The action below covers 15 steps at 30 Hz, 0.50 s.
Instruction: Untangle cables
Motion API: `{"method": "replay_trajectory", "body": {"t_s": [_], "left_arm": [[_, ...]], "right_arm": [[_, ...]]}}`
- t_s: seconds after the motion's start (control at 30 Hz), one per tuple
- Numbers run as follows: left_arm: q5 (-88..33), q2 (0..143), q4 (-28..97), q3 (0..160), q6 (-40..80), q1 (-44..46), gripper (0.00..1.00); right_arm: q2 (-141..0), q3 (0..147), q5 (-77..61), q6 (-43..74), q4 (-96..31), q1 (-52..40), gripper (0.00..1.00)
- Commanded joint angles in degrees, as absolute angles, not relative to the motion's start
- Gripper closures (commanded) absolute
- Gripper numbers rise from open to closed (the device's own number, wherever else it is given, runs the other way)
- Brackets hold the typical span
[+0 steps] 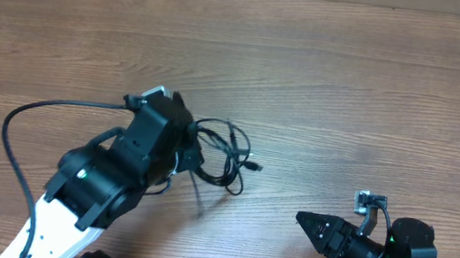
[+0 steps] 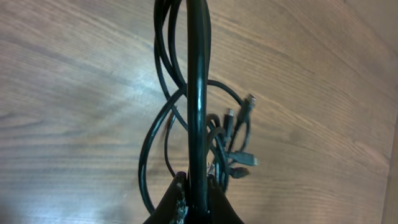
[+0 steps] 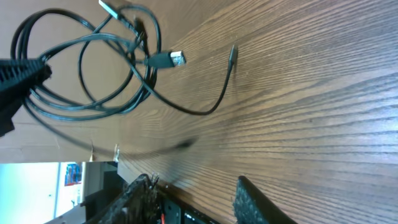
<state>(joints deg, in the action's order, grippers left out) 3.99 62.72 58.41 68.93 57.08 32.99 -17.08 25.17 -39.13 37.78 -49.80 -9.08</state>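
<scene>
Overhead has the left pincer point(image 1: 187, 148) clamped tight on the cables point(image 1: 228, 157). The tangle bunches right at its tips, with plug ends trailing just beyond over the surface point(image 1: 351, 91). The right pincer point(image 1: 305, 221) sits well apart from the bundle, fingers parted, nothing between them. Looks like the separating step. Next, the left pincer should open and let the cables drop.

Brown wood-grain bench point(image 1: 353, 74); just right of the left arm point(image 1: 108, 175), a loose end of the black cables point(image 1: 232, 152) hangs in the air above it.
</scene>
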Motion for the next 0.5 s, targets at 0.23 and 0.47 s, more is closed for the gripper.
{"method": "replay_trajectory", "body": {"t_s": [0.23,0.47], "left_arm": [[-2.8,77.0,57.6,69.5,57.9,33.1,0.33],[-5.9,88.4,58.7,69.5,57.8,32.9,0.39]], "right_arm": [[-16.7,25.4,-36.7,37.4,-52.3,-9.0,0.46],[-16.7,25.4,-34.1,37.5,-54.4,-9.0,0.39]]}}
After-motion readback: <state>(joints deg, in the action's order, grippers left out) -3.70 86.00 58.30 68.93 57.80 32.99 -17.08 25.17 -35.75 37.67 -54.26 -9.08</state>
